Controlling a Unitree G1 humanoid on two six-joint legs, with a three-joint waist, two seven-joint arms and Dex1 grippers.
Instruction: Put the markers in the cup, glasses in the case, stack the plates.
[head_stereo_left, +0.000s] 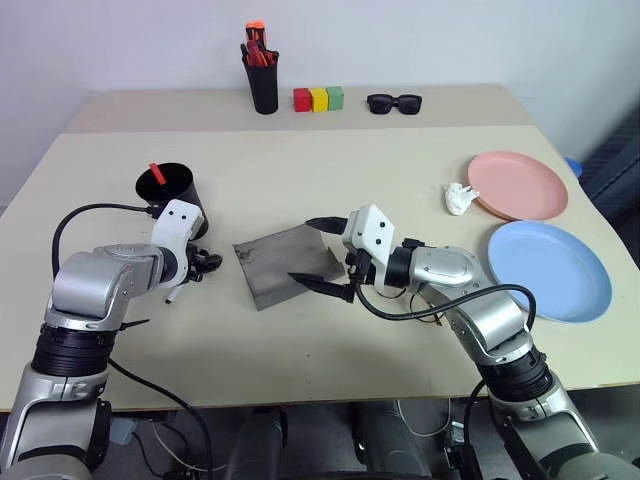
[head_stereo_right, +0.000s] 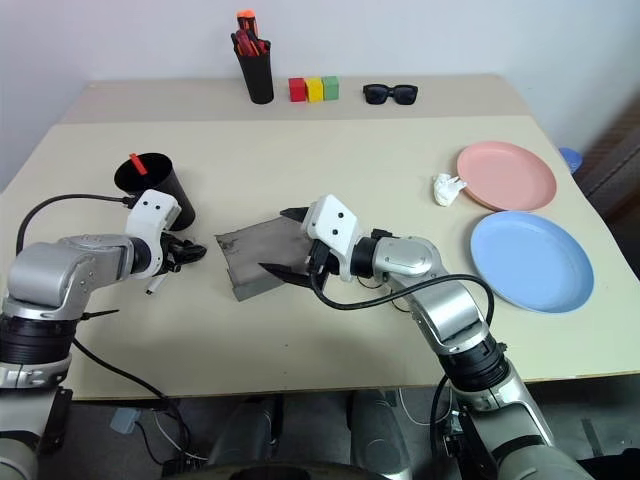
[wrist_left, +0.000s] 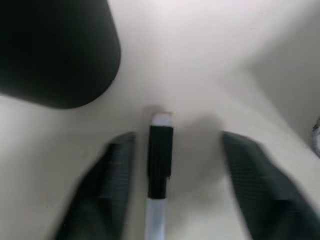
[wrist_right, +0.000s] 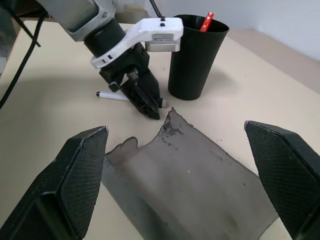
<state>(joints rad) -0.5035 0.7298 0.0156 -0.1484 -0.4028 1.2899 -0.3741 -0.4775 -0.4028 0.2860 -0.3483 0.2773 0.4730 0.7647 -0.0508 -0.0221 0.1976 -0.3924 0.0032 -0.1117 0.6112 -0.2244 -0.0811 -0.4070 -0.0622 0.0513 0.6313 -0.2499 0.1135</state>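
The white marker with a black cap lies on the table beside the black cup. My left gripper points down at it, open, one finger on each side of the cap, and neither finger clearly touches it. The red-capped marker stands in the cup. My right gripper is wide open and level over the flat grey case, holding nothing. The pink plate and the blue plate lie side by side at the right. The glasses are in view.
At the table's far edge stand a tall black holder with orange-red pens, three coloured blocks and black sunglasses. A small white figure sits beside the pink plate.
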